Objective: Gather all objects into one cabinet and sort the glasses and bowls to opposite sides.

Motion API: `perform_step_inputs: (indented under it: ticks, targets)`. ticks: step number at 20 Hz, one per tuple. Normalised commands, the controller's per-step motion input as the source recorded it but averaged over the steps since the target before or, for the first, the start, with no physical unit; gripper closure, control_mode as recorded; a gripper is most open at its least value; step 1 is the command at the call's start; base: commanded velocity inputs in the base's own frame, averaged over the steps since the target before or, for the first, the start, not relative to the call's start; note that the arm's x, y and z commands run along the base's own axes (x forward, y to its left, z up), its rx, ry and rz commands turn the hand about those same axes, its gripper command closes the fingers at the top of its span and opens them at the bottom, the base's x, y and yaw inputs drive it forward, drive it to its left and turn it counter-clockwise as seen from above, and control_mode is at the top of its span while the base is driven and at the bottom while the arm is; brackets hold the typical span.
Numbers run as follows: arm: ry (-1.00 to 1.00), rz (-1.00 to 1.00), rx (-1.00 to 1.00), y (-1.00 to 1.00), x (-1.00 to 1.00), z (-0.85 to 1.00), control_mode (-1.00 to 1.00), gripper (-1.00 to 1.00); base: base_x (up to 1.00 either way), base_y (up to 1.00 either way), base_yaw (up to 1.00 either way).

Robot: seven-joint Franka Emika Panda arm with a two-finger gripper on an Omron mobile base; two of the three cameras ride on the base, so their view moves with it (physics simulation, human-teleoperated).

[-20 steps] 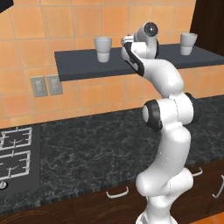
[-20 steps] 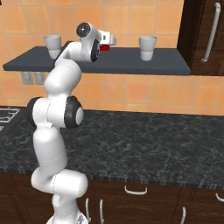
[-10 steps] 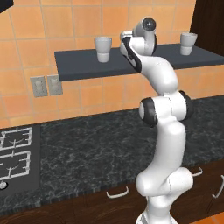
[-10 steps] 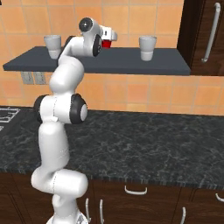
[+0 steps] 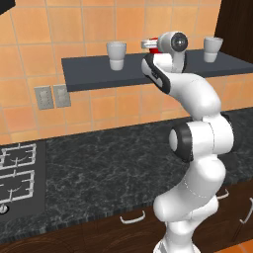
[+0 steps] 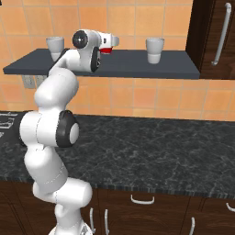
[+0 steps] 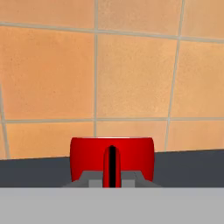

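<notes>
jaws [image 7: 112, 175] clamped on the small red cup [image 7: 112, 157], held just above the dark grey ledge [image 6: 137, 64] before the orange tiled wall [image 7: 131, 65]. two white tumblers [image 6: 155, 50] [image 6: 55, 46] stand on the ledge, one either side of the cup.

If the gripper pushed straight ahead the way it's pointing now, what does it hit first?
The gripper is shut on the small red cup. Beyond the cup, the orange tiled wall looks like the first thing in line, though how far off it is I can't tell.

i see small red cup [image 7: 112, 159] glossy, smooth; ledge [image 6: 119, 64] matt dk grey; counter [image 6: 151, 151] polished black stone look; wall tiles [image 7: 131, 74] matt orange; cabinet [image 6: 213, 41] wood-grain w/ metal handle [image 6: 221, 34].
</notes>
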Motion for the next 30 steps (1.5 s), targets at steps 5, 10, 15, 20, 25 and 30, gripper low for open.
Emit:
perform_step_inputs:
  ticks: [5,10,15,20,25,30]
  targets:
    - [-0.58,0.01,-0.06,0.0,-1.0,-0.97,-1.0,1.0,0.0,0.0,0.0]
    - [-0.46,0.0,-0.01,0.0,-1.0,-0.19,-1.0,1.0,0.0,0.0,0.0]
    - [-0.14,0.0,0.01,0.0,-1.0,0.21,-1.0,1.0,0.0,0.0,0.0]
    - [0.14,-0.03,0.03,-0.22,-1.0,0.04,-1.0,1.0,0.0,0.0,0.0]
    - [0.28,-0.08,0.0,-0.33,-1.0,-0.3,-1.0,1.0,0.0,0.0,0.0]
    - [0.27,-0.16,0.0,-0.27,-1.0,-0.32,-1.0,1.0,0.0,0.0,0.0]
